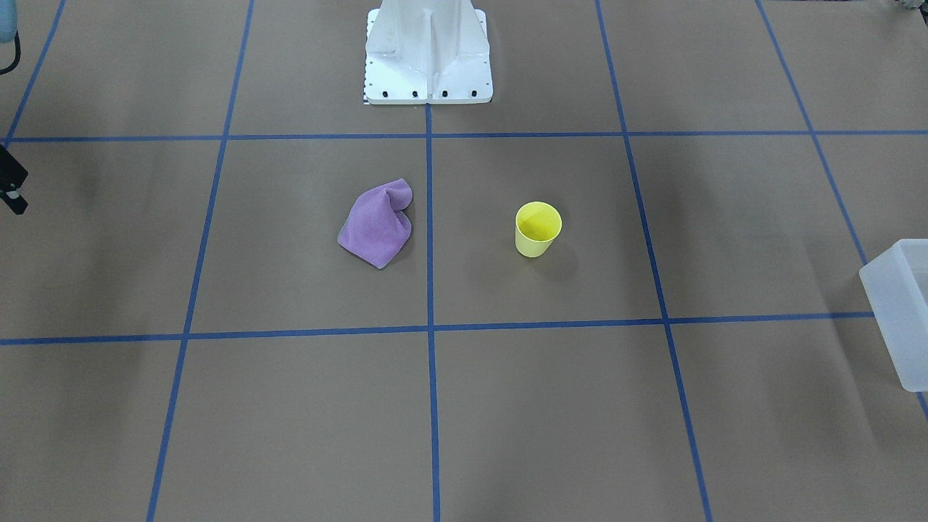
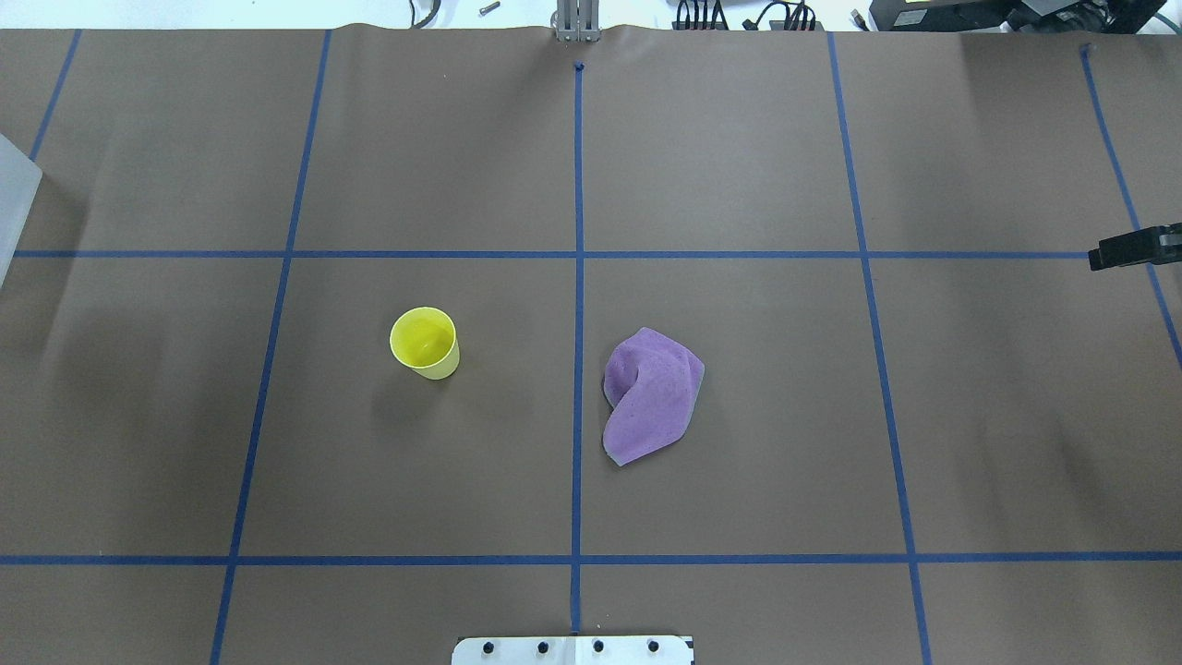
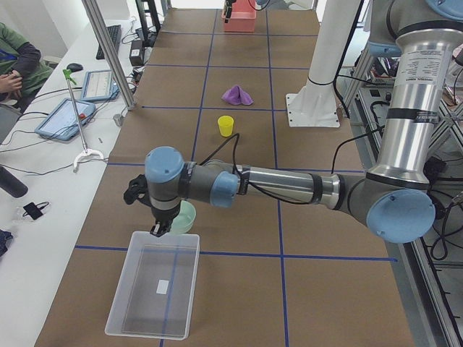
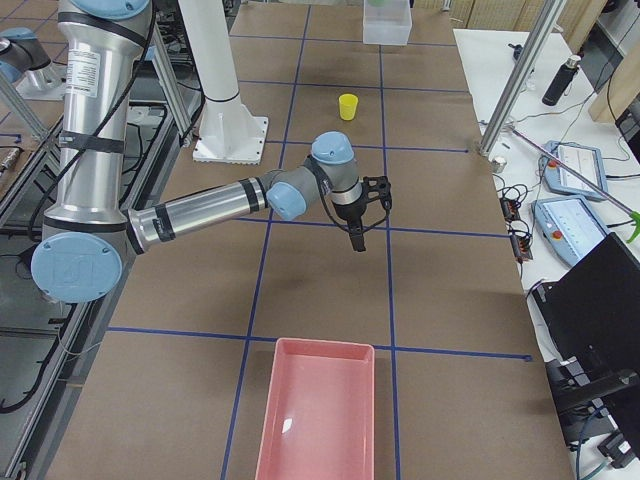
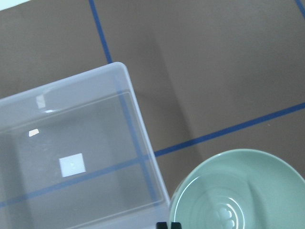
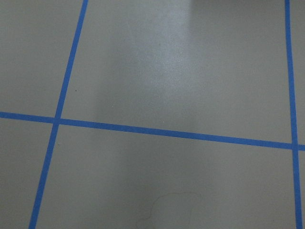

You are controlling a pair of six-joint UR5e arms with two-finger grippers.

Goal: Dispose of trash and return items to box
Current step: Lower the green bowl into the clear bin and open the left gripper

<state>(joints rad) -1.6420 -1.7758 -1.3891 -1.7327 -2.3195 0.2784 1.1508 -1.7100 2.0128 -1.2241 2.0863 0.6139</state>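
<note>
At the box's rim: bowl drop-off pending

Right at the left claw [image 3: 155, 230] we have the mint-green bowl [image 5: 238, 195], its rim running straight to the claw's tips. The left wrist view shows only a sliver of those tips, set close together at the rim, so we read it as a pinch on the bowl. That is a judgement, not a clean look. Just to the claw's other side sits the box [image 5: 136, 112], translucent, and we see nothing lying in it. The bowl is outside the box wall, just beside its corner, not over the opening.

Step in hand, as we judge it: returning the bowl to the box. The next move calls for carrying the claw sideways across the near wall with the bowl's underside clear of the rim, then lowering and letting go over the box floor.

Well away from the left claw, toward mid-table, the yellow cup [image 2: 425, 344] stands upright and the purple cloth [image 2: 651, 395] lies crumpled — both untouched. The right claw [image 4: 358, 240] hangs over the table [image 6: 167, 71] with nothing under it in its wrist view — we cannot tell how far open it is.
</note>
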